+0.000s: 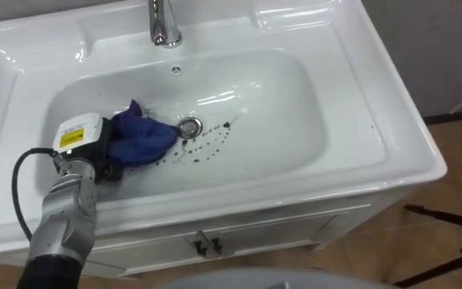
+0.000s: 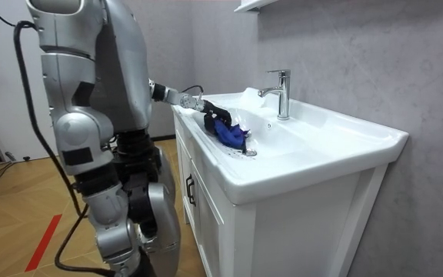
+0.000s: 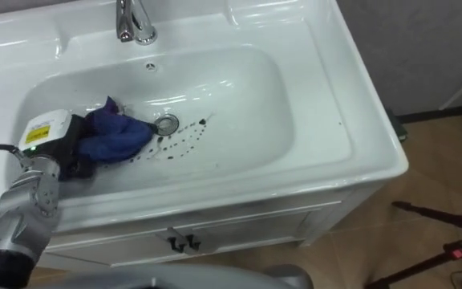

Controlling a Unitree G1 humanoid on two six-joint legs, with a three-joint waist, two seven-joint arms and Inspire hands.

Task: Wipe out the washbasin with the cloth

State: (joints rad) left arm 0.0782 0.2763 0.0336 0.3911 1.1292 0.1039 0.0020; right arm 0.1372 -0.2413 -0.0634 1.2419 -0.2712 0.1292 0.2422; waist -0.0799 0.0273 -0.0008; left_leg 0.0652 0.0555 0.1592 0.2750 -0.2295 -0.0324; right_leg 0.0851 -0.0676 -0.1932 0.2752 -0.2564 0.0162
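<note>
The fingers of the left hand (image 1: 95,152) are tucked into and under a crumpled dark blue cloth (image 1: 143,140), so I cannot tell whether they lie flat on it or curl round it. The hand sits in the left part of the frame, low inside the white ceramic rectangular basin (image 1: 359,88), and its silver forearm comes up from the lower left corner over the front rim. The cloth is bunched against the hand's right side and rests on the floor of the bowl. Its right edge is just beside the round metal drain (image 1: 189,127) at the centre of the frame, and may touch it. To the right of the drain and just below it, a scatter of small dark specks and streaks (image 1: 207,148) marks the white surface. Above the drain, at the top centre, stands the shiny chrome tap (image 1: 164,22), with a small overflow hole (image 1: 176,70) beneath it in the back wall of the bowl. Below the front rim, two small dark door handles (image 1: 203,243) show on the white cabinet (image 1: 279,229). At the far right lies a brown wooden floor (image 1: 455,160). In the room view the robot stands upright at the cabinet's front, on the room view's left, with its arm stretched over the rim into the bowl
</note>
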